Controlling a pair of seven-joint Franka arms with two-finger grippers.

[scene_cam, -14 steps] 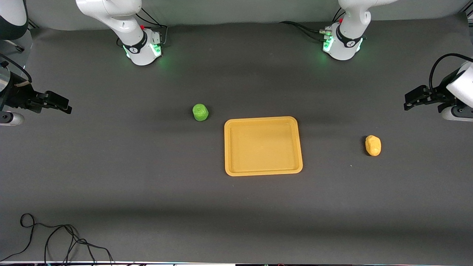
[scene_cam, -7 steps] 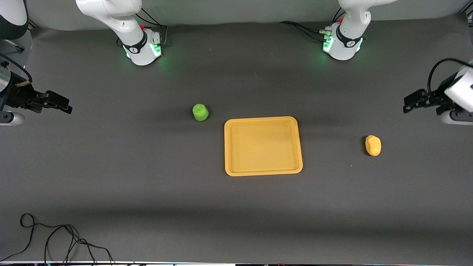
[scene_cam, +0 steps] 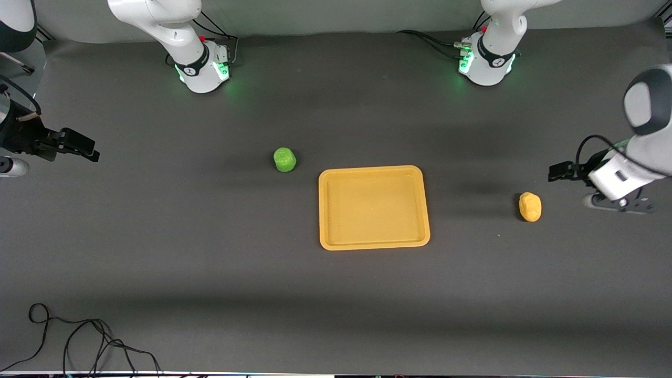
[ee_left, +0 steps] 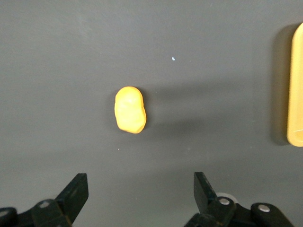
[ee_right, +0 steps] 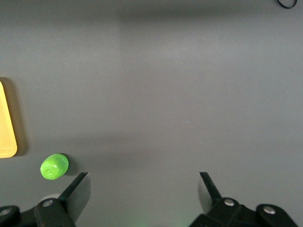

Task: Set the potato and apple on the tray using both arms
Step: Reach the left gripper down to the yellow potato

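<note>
The yellow-orange tray (scene_cam: 374,207) lies empty mid-table. The green apple (scene_cam: 284,159) sits on the mat beside the tray's corner, toward the right arm's end. The potato (scene_cam: 530,206) lies apart from the tray, toward the left arm's end. My left gripper (scene_cam: 559,171) is open and empty, over the mat close to the potato; its wrist view shows the gripper (ee_left: 140,189), the potato (ee_left: 129,109) and a tray edge (ee_left: 296,85). My right gripper (scene_cam: 84,147) is open and empty, over the mat at the right arm's end, well away from the apple (ee_right: 54,166).
The two arm bases (scene_cam: 202,68) (scene_cam: 485,63) stand at the table's back edge. A loose black cable (scene_cam: 79,341) lies at the front corner at the right arm's end. The dark mat (scene_cam: 210,252) is bare around the tray.
My left arm has swung in and its gripper now hangs close to the potato. My right gripper has shifted only slightly. Apple, potato and tray have not moved.
</note>
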